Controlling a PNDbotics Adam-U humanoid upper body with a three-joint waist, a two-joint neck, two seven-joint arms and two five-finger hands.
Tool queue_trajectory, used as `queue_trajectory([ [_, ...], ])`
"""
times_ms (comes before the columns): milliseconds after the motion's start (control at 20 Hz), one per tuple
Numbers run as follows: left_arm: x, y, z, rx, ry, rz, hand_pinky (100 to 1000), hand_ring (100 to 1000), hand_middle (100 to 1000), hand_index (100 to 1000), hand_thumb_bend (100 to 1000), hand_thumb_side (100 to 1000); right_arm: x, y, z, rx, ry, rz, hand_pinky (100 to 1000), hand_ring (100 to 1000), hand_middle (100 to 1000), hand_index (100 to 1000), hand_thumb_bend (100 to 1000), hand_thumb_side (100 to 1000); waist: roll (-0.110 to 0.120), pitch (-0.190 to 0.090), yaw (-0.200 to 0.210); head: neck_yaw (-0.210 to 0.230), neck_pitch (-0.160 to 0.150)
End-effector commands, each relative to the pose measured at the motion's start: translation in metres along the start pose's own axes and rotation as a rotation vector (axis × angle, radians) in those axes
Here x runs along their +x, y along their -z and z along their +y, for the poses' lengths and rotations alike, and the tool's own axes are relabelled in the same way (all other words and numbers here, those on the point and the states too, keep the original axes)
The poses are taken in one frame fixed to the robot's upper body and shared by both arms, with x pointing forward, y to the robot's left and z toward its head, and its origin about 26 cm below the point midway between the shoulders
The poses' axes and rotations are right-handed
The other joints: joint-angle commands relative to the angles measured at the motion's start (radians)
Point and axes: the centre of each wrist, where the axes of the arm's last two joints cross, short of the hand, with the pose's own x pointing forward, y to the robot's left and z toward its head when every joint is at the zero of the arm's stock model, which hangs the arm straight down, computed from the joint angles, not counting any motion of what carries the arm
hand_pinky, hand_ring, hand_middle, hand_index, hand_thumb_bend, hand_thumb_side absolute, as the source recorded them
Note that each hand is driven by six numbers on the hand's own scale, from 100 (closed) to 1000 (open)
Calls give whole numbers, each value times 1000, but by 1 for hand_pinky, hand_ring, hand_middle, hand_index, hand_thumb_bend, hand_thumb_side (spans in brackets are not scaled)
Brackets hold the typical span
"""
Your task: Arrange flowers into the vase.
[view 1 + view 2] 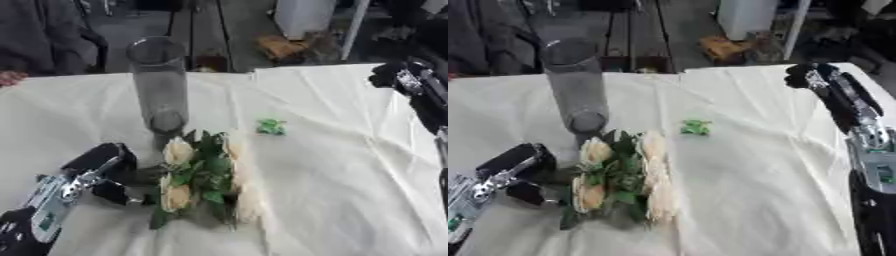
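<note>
A counter draped in a creased cream cloth fills most of the view. On its far left part stands a tall, clear glass cylinder vase, upright and with no flowers in it. Just in front of the vase lies a bunch of cream artificial roses with dark green leaves, flat on the cloth, blooms fanned out to the right. The left robot hand, black with silver joints, rests on the cloth against the bunch's left side, its fingers curled toward the stems; whether they actually grip the stems cannot be told. The right robot hand hovers at the far right edge, fingers curled, holding nothing. A small green scrap lies apart, right of the vase.
</note>
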Motion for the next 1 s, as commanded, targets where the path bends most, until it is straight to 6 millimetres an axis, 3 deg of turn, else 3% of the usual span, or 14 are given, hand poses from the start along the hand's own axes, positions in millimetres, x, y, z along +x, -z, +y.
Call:
queue_trajectory([
  [50,0,-1,-15,-44,-46,18,247,165,206,427,798,501,8,6,-8,-5,-25,-27,793,753,538,722,100,819,-4,-2,0,-2,-1],
  [200,1,-1,-17,-53,-65,21,277,202,234,435,789,505,9,6,-8,-5,-25,-28,793,753,538,722,100,819,-5,-2,0,-3,0],
  [500,2,-3,-18,-65,-92,24,192,100,177,417,776,502,9,7,-8,-6,-26,-29,794,753,538,722,100,818,-6,-2,2,-4,1],
  [1000,3,-3,-19,-85,-98,35,119,100,125,402,770,505,9,6,-8,-6,-25,-29,794,753,538,722,100,818,-5,-1,-1,-4,1],
])
